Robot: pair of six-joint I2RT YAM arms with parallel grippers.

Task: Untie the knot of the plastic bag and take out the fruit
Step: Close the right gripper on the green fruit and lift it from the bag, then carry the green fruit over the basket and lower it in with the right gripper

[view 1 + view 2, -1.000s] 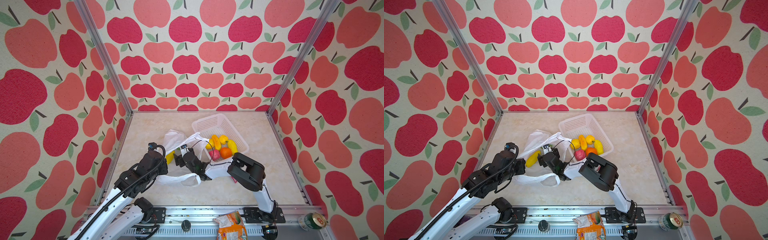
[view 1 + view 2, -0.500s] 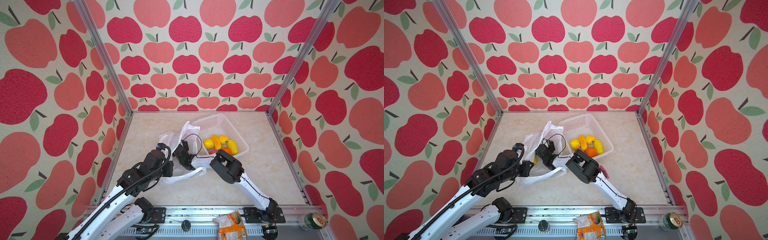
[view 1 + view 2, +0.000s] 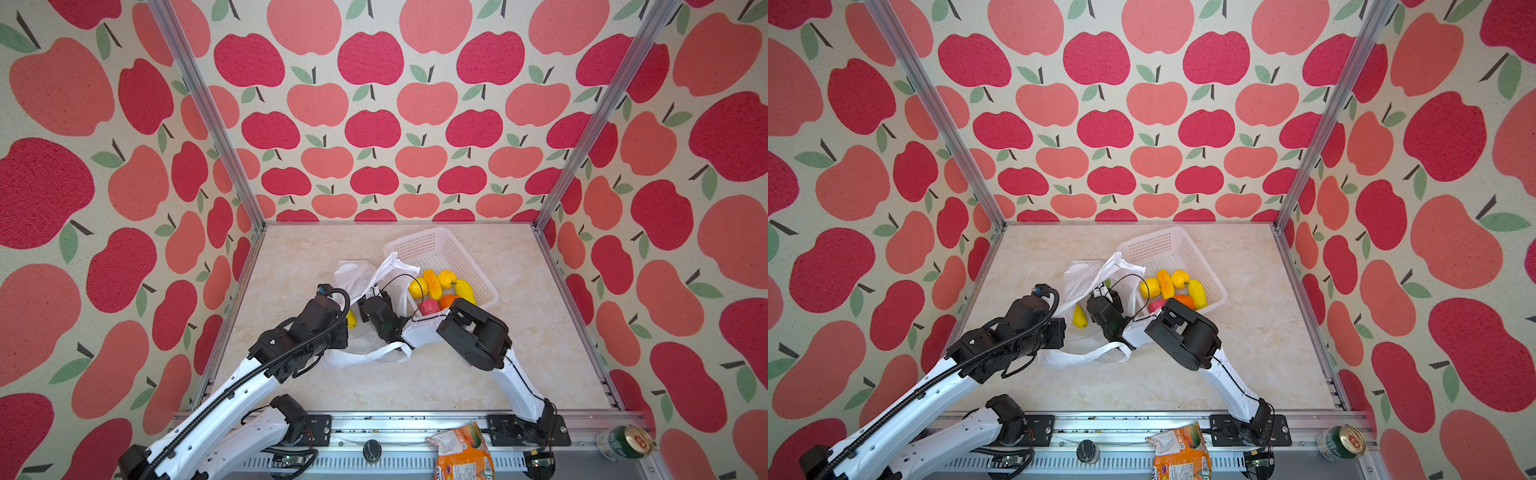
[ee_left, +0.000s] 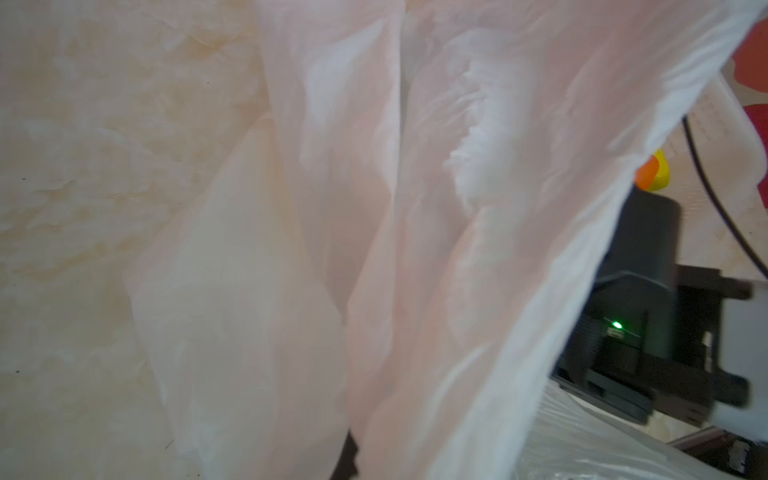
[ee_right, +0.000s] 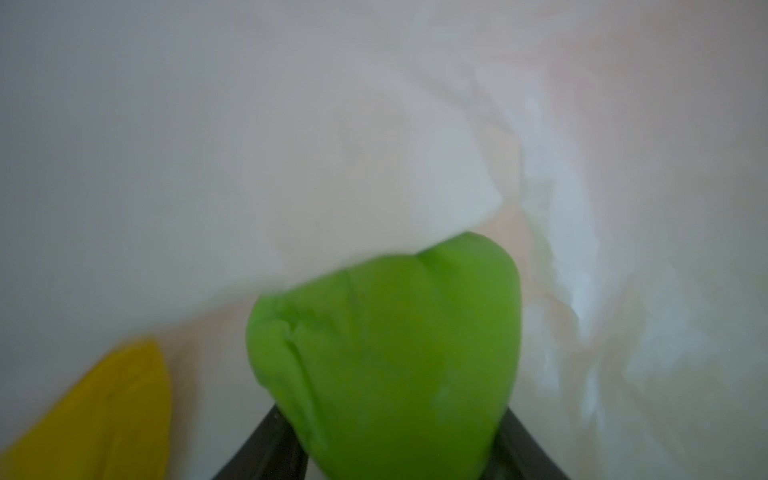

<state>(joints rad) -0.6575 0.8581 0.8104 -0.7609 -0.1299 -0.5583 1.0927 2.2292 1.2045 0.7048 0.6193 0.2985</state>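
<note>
Marble table (image 3: 478, 374), white plastic bag (image 3: 353, 274) open mid-table at the basket's (image 3: 440, 249) 9 o'clock, left gripper (image 3: 1064, 332) pinched together on the bag's 8 o'clock edge, right gripper (image 5: 395, 436) inside the bag clamped on a green fruit (image 5: 386, 345), yellow fruit (image 3: 1079, 318) beside it.

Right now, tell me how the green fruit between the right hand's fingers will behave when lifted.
Green fruit: creased, matte skin, so probably soft and grippy, not slick. Its lumpy shape suggests it won't roll. The floppy plastic bag around it may drag along.
</note>
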